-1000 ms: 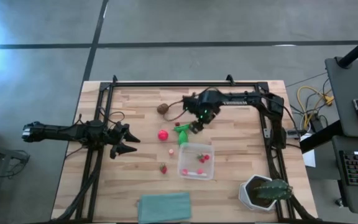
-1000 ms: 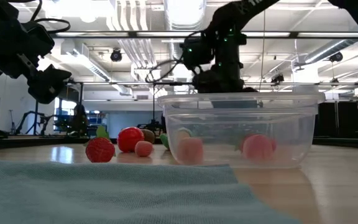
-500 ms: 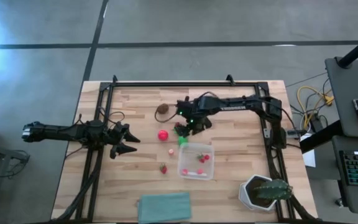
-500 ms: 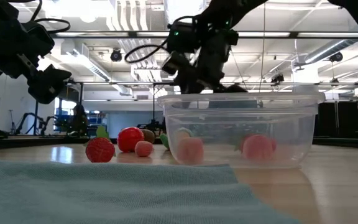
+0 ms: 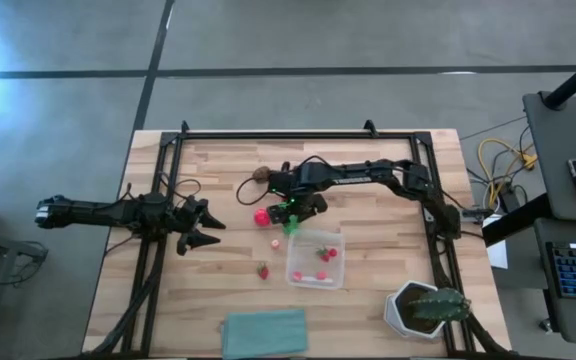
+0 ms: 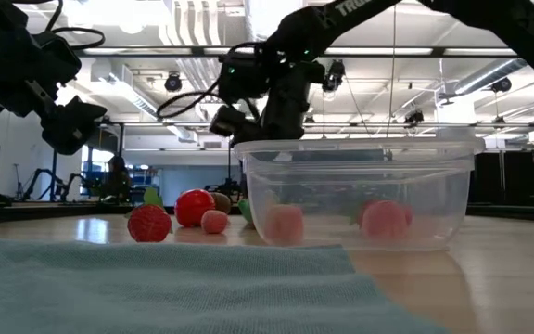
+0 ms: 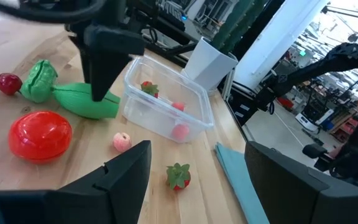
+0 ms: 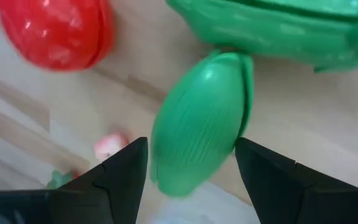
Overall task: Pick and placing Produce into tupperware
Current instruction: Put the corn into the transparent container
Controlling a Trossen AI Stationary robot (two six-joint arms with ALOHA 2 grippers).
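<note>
Right tool (image 8: 191,180) low over green elongated piece (image 8: 199,138), fingers apart, one either side, not touching. Piece flat on table (image 5: 368,290) between red ball (image 5: 262,216) and tupperware (image 5: 315,258) rim, little room. Left tool (image 5: 200,227) parked near left edge, fingers apart, holding nothing.

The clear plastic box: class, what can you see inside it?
Inside the clear box lie small red and pink toy pieces, at least three from above. One is a strawberry with a green top; the pink ones are hard to tell. The right gripper hovers outside it.
</note>
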